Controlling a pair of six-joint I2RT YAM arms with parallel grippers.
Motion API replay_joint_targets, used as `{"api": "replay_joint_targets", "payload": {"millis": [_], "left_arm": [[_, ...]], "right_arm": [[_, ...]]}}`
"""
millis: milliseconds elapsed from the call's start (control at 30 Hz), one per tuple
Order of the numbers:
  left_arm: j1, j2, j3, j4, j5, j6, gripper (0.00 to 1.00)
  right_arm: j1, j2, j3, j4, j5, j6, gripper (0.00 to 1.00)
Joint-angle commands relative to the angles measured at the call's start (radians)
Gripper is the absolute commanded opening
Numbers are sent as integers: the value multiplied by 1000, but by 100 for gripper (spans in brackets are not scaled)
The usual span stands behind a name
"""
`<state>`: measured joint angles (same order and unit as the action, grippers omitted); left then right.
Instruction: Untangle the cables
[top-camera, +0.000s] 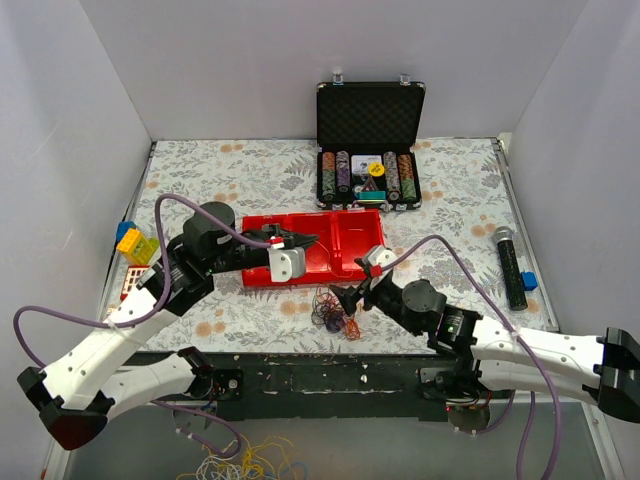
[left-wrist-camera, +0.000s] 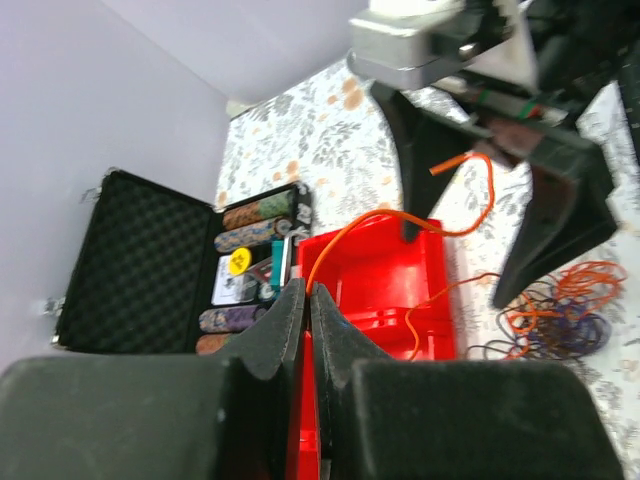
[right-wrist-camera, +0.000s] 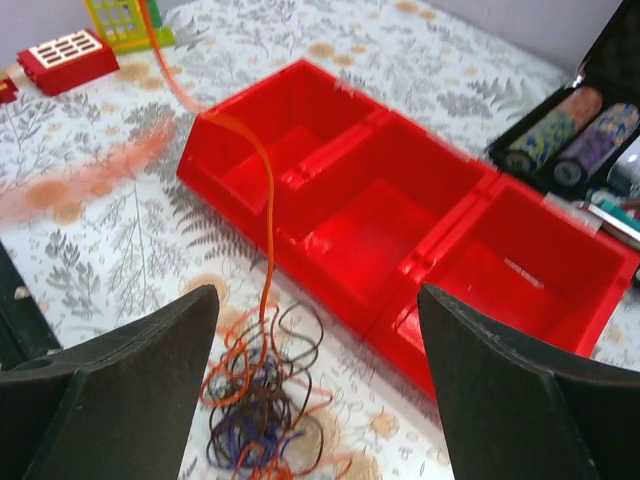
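The cables (top-camera: 335, 312) lie as one fist-sized tangle of orange, purple and dark brown wires on the flowered tablecloth, just in front of the red tray (top-camera: 345, 262). My left gripper (left-wrist-camera: 308, 292) is shut on one orange wire (left-wrist-camera: 345, 235) and holds it above the tray; in the top view it (top-camera: 308, 241) is over the tray's left part. The wire runs slack from the tangle (right-wrist-camera: 262, 415) up to the left (right-wrist-camera: 262, 190). My right gripper (right-wrist-camera: 315, 300) is open and empty, hovering right over the tangle (left-wrist-camera: 560, 312); in the top view it (top-camera: 346, 297) is at the tangle's right edge.
An open black case of poker chips (top-camera: 370, 150) stands behind the tray. A black cylinder (top-camera: 510, 265) and a blue block (top-camera: 528, 281) lie at the right. Yellow and blue toy bricks (top-camera: 135, 243) and a red-white piece (top-camera: 133, 281) lie at the left. A yellow-white wire bunch (top-camera: 245, 465) hangs below the table edge.
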<state>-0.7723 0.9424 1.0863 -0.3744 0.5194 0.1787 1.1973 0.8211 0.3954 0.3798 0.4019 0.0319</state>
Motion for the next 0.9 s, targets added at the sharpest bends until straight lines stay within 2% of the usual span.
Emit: {"api": "replay_joint_targets", "payload": {"millis": [0, 100, 233, 433, 533, 733, 867], "left_arm": [[-18, -5, 44, -87, 65, -88, 0], [-24, -10, 89, -89, 68, -119, 0], [-22, -11, 168, -90, 47, -140, 0], [-24, -13, 283, -69, -4, -137, 0], [-24, -27, 307, 23, -45, -153, 0], [-22, -5, 418, 161, -105, -201, 0], [-22, 36, 541, 175, -114, -232, 0]], "right_arm": [[-2, 116, 103, 192, 49, -121, 89], [-2, 216, 143, 244, 35, -121, 89], [-10, 321, 140, 310, 48, -96, 82], [-25, 383, 71, 343, -26, 22, 58], [-27, 404, 30, 373, -64, 74, 47], [-27, 513, 11, 416, -112, 132, 51], [-27, 588, 26, 426, -143, 154, 52]]}}
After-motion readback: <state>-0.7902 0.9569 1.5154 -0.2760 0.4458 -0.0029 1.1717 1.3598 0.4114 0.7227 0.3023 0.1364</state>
